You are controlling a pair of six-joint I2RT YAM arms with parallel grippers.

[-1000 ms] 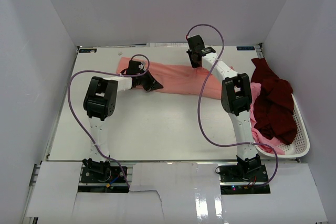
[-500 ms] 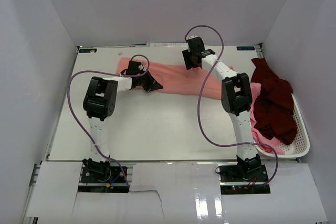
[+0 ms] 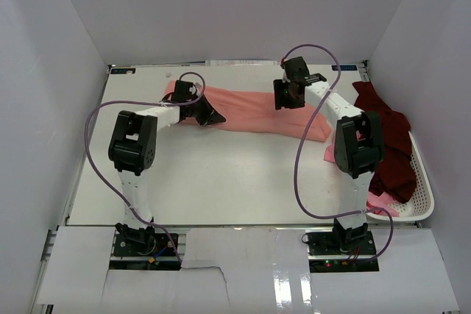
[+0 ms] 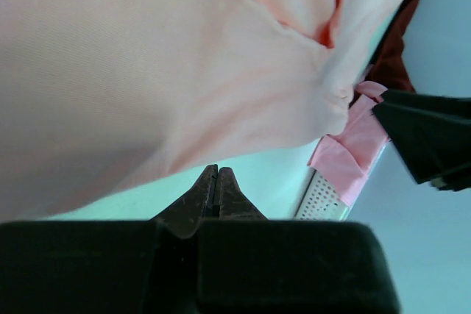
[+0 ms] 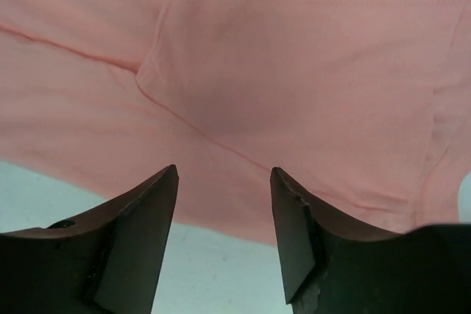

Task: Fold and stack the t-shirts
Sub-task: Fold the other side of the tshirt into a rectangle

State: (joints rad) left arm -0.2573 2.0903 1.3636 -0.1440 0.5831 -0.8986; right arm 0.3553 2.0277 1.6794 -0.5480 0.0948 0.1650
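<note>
- Step in hand, as I read it: a further fold of the salmon t-shirt (image 3: 250,112). It lies as a long band across the far side of the surface (image 3: 221,178). Nothing is stacked yet.
- Next move likely needs both pincers on one long edge, to lift it and lay it over evenly.
- Right pincer (image 5: 223,173): jaws apart and empty, over the shirt's right part.
- Left pincer (image 4: 217,176): closed at the shirt's near edge, left part. Can't tell if cloth is pinched.
- Counts: one surface, one salmon shirt, one white basket (image 3: 425,200) at right, one maroon heap (image 3: 394,137) in it (shirt count unclear), one lighter pink shirt (image 3: 383,202) underneath, two pincers.
</note>
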